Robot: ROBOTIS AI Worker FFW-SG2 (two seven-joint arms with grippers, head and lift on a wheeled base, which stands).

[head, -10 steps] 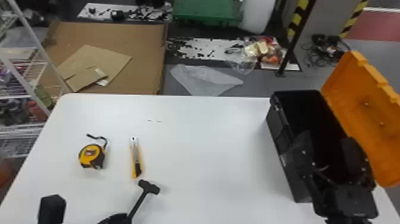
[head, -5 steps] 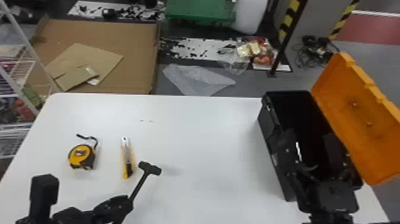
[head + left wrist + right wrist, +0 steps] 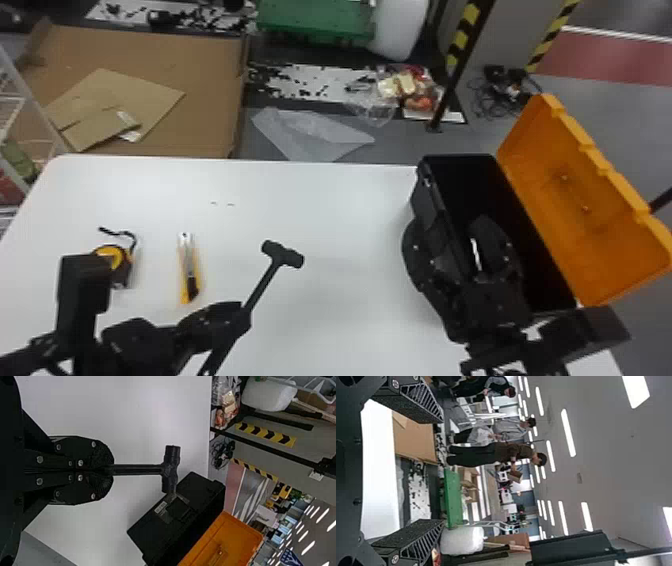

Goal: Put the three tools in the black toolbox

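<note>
In the head view my left gripper (image 3: 235,317) is shut on the handle of the black hammer (image 3: 282,253). The left wrist view shows that gripper (image 3: 109,470) closed around the handle, with the hammer head (image 3: 171,469) sticking out in front of the toolbox (image 3: 178,514). The yellow tape measure (image 3: 111,257), partly hidden by the left arm, and the yellow utility knife (image 3: 189,272) lie on the table at the left. At the right stands the black toolbox (image 3: 425,200), open. My right gripper (image 3: 460,250) is over the toolbox's near part, fingers apart; in its wrist view the gripper (image 3: 431,471) holds nothing.
An orange lid (image 3: 590,200) leans outward from the toolbox's right side. The white table (image 3: 340,215) has its far edge before a cardboard sheet (image 3: 200,65) on the floor. A wire rack (image 3: 25,100) stands beyond the left edge.
The left gripper has moved right and forward, and the hammer, earlier near the table's front, has shifted right with it. The head view has moved slightly. The right gripper remains at the toolbox.
</note>
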